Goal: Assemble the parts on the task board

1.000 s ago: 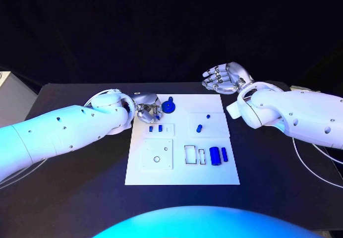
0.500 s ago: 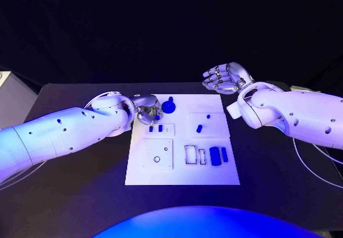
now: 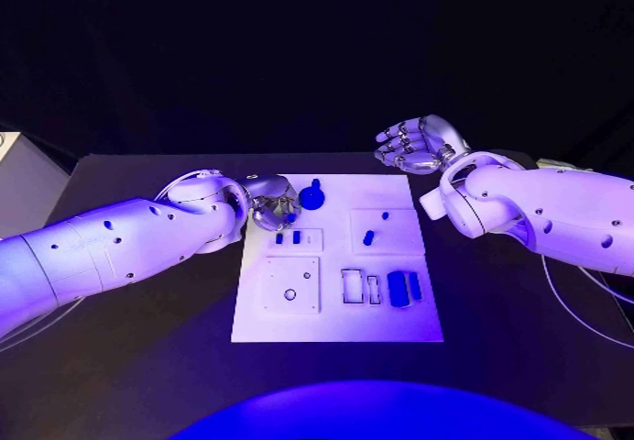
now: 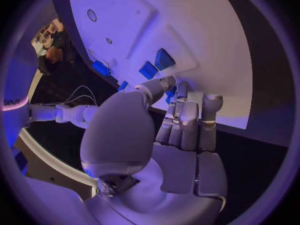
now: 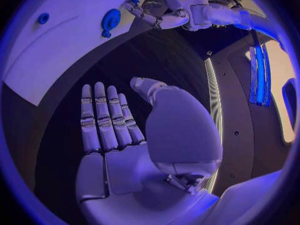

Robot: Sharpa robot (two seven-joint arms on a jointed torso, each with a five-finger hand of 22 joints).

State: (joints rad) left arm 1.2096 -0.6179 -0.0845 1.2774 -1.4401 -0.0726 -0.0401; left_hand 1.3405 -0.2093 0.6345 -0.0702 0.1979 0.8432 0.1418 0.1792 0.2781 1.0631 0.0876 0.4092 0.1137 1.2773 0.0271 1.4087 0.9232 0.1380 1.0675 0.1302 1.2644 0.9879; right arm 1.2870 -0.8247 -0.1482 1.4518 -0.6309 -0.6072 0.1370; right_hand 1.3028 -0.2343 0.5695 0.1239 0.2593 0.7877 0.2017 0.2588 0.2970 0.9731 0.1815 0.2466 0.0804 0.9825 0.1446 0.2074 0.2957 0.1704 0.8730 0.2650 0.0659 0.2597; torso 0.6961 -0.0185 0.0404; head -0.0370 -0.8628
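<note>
Nearest on the task board (image 3: 265,325): a raised square plate (image 3: 290,285) with a ring and a small hole, and next to it two rectangular slots (image 3: 361,286) with two long blue bars (image 3: 404,287) lying just beside them at the right edge. Further up, a pair of short blue pegs (image 3: 287,237) standing in a small raised pad, with another blue piece (image 3: 368,237) and a tiny blue stud (image 3: 385,216) on the pad across from it. Up near the far left corner, the left hand (image 3: 271,202), fingers curled down together over the board right beside the peg pair, tips at or just above the white surface (image 4: 178,92). Can't tell for sure whether anything is pinched there; looks like nothing held. Just past it, a round blue disc-shaped part (image 3: 311,196) lying on the board. Farthest back, the right hand (image 3: 416,144), off the board's far right corner, raised, palm open, fingers straight and side by side, thumb out (image 5: 112,130), holding nothing.
</note>
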